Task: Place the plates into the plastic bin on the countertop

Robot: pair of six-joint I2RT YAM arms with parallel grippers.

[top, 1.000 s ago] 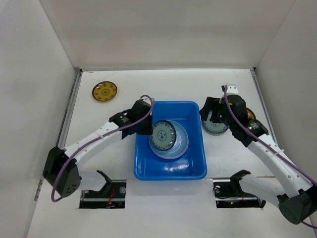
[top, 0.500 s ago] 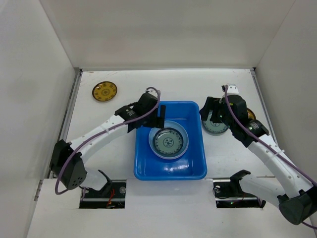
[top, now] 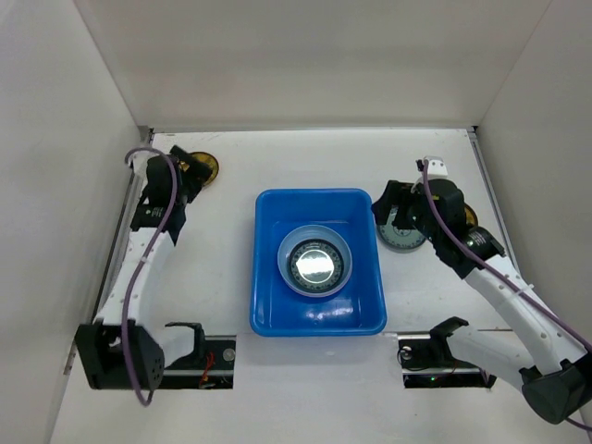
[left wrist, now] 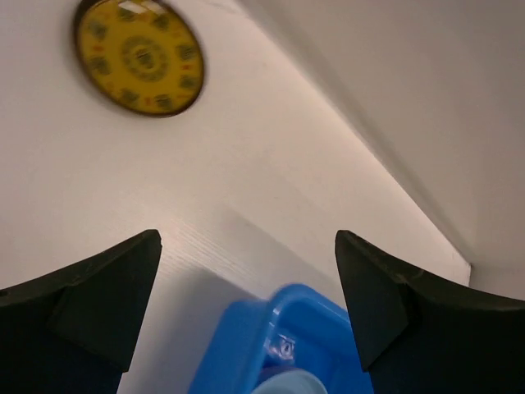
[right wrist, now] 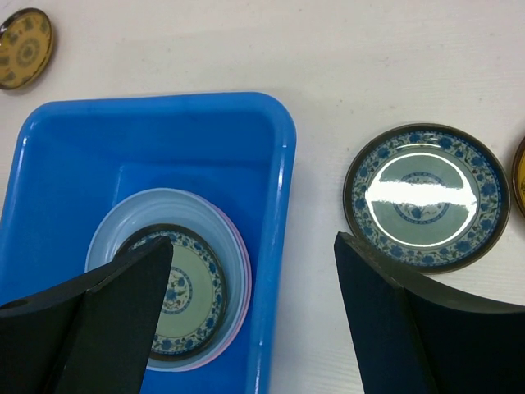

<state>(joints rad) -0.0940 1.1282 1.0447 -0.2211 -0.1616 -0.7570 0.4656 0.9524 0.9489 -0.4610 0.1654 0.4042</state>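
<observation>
White countertop (top: pixel 222 185) carries the plastic bin (top: pixel 268 305), plates (top: pixel 316 263) stacked inside; left gripper (left wrist: pixel 246 246) and right gripper (right wrist: pixel 253 242) both gape empty.

white countertop (top: pixel 305 157), central blue bin (top: pixel 314 193), yellow plate (left wrist: pixel 138 56) far left, grey-teal plate (right wrist: pixel 422 197) right

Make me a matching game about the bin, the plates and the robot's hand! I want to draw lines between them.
Things:
1. bin
2. light blue plate
3. left hand
4. yellow plate on the far left

Descriptions:
A. open, holding nothing
B. lying on the table, outside the bin
C. bright blue and rectangular
D. under a patterned plate

Pairs: 1-C, 2-D, 3-A, 4-B.
</observation>
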